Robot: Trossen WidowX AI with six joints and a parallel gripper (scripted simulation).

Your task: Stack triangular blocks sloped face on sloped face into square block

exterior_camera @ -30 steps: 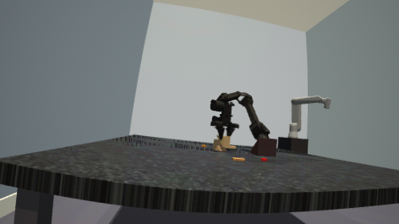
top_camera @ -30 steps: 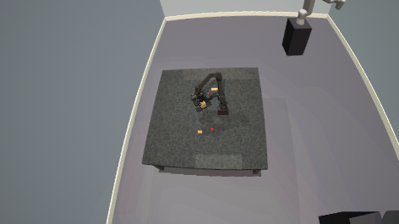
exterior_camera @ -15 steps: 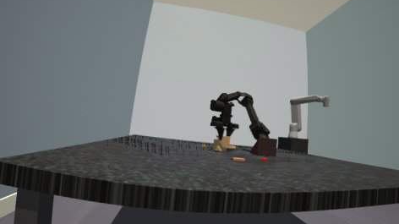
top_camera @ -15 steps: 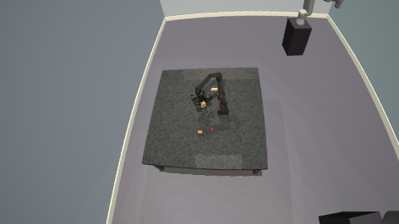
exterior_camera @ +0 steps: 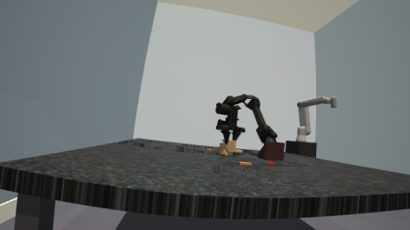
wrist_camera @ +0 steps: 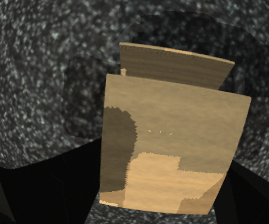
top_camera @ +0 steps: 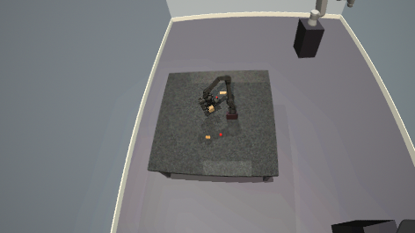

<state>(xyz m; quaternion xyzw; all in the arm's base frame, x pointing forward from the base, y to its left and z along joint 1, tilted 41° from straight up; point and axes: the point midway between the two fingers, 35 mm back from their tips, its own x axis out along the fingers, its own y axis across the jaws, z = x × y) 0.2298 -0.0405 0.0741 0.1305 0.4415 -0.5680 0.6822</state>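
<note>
My gripper [wrist_camera: 162, 153] [exterior_camera: 231, 141] is shut on a light wooden triangular block [wrist_camera: 185, 127] [top_camera: 211, 109] [exterior_camera: 232, 146], which fills the lower middle of the wrist view between the dark fingers. The other triangular block [wrist_camera: 175, 67] [exterior_camera: 223, 150] is low at the table, partly hidden behind the held one; in the wrist view only its far part shows beyond the held block's upper edge. In the exterior view the two overlap closely, with the held one to the right and slightly higher. Whether their sloped faces touch is hidden.
On the dark table [top_camera: 176, 157] [exterior_camera: 130, 177], a light block [top_camera: 223, 92] lies behind the gripper under the arm. An orange piece [top_camera: 207, 137] and a red piece [top_camera: 221, 134] lie apart in front. Another small red piece [top_camera: 216, 98] is near the arm. The arm's base [top_camera: 232, 116] [exterior_camera: 272, 151] stands right.
</note>
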